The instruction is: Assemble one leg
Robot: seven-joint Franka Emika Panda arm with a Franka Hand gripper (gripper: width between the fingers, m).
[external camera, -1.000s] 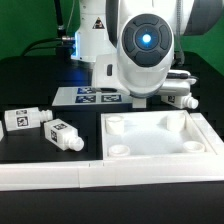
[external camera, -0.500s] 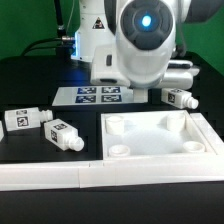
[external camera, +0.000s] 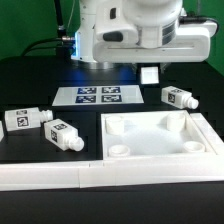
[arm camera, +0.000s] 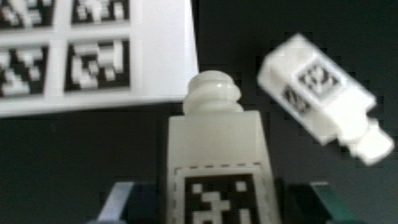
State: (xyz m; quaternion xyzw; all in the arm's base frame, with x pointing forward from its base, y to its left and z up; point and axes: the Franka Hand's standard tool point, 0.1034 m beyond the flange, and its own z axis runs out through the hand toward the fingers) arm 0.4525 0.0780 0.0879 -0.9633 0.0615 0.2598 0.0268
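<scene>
My gripper hangs above the table behind the panel, shut on a leg, a small white peg with a tag sticker. In the wrist view this leg stands between my fingers, its narrow stub end pointing away from the gripper. A second leg lies on the black table just below and toward the exterior view's right; it also shows in the wrist view. Two more legs lie at the exterior view's left.
The large white square panel with round corner holes lies in front of the gripper. The marker board lies behind it, also seen in the wrist view. A white strip runs along the front.
The arm has risen, so its round head has left the top of the exterior view. The held leg now shows below the arm. The lying legs have not moved.
</scene>
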